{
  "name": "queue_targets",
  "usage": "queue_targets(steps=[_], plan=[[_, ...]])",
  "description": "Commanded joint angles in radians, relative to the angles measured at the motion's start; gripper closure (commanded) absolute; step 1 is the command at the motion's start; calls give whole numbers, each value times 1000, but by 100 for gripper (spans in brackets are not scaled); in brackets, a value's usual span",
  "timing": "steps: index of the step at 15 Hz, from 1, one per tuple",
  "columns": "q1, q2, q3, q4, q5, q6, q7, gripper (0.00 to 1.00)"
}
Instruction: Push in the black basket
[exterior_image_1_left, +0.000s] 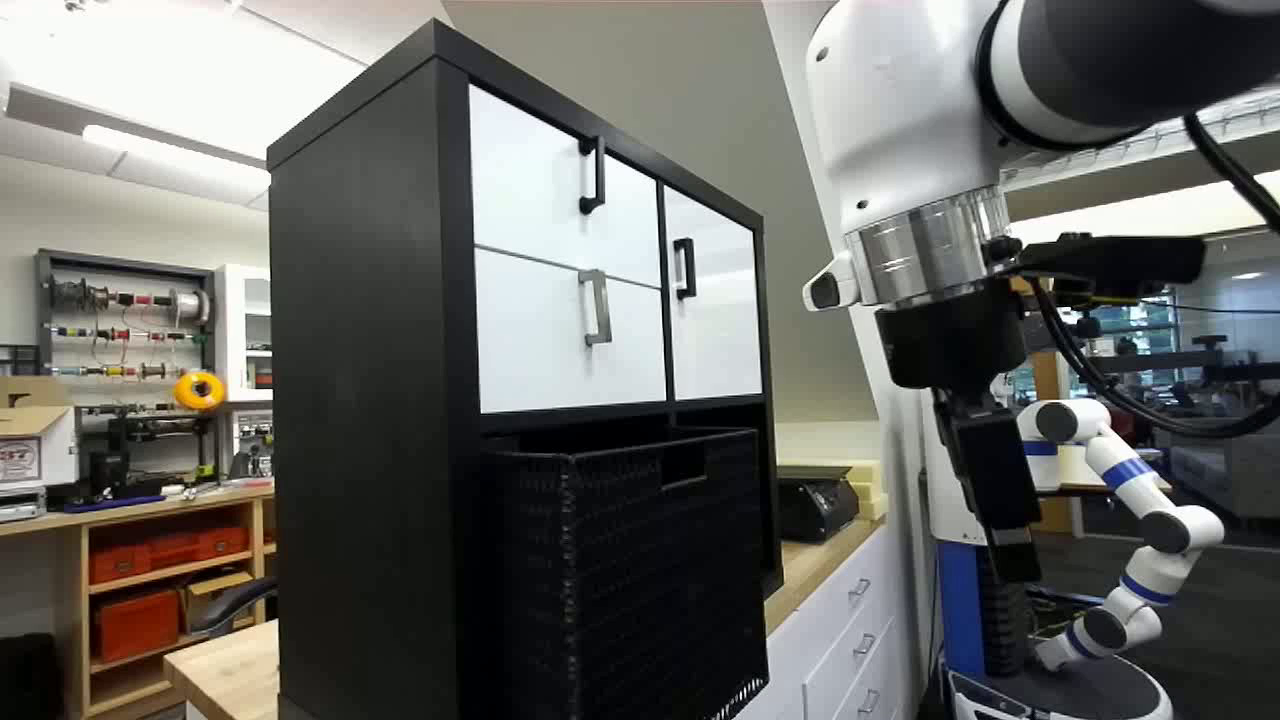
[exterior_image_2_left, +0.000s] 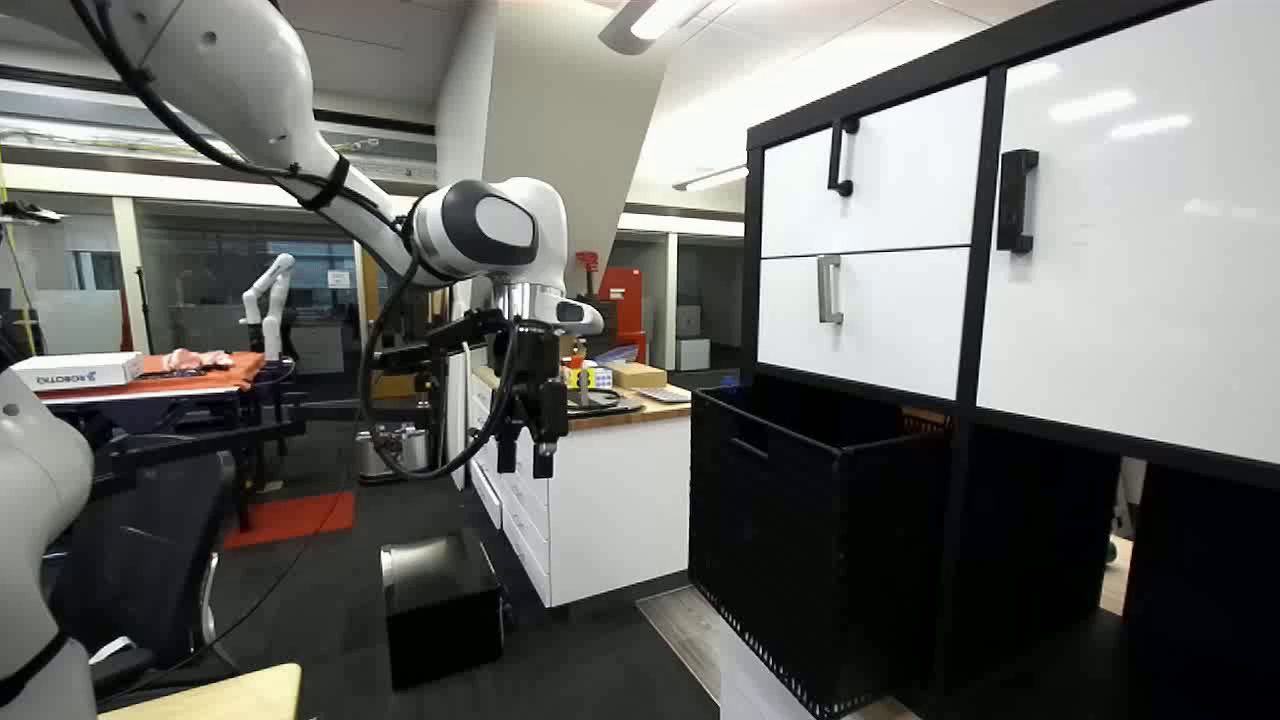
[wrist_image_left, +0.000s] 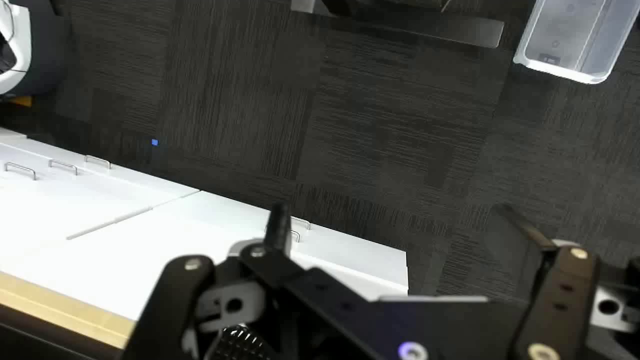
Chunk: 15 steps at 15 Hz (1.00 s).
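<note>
Blk basket (exterior_image_2_left: 770, 540) sits partway out of the lower compartment of the blk cabinet (exterior_image_1_left: 360, 400), under two white drawer fronts (exterior_image_1_left: 540, 335), its front jutting past the frame in both ext. views. In an ext. view the gripper (exterior_image_2_left: 525, 462) hangs left of it, well apart, pointing down; fingers (wrist_image_left: 277, 230) spread, per the wrist view. Farther back, a white drawer unit (exterior_image_2_left: 620, 500) w/ wood top; to its left on the floor, a blk box (exterior_image_2_left: 440, 610).

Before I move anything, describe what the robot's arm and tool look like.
The arm is glossy white with rounded segments, dark grey joint parts and a silver metal collar. A black cable loops alongside; a black strap rings one segment. The tool is mostly black and angular, with two slim fingers and pale round screw heads.
</note>
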Motion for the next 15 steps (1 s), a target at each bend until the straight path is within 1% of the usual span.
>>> queue_targets(steps=[1, 8, 10, 12, 15], plan=[[29, 3, -27, 2, -8, -2, 7, 0], [19, 54, -43, 7, -5, 38, 33, 0], [13, 85, -51, 7, -14, 83, 57, 0], [7, 121, -65, 9, -18, 147, 78, 0], [-8, 191, -93, 16, -52, 251, 130, 0]])
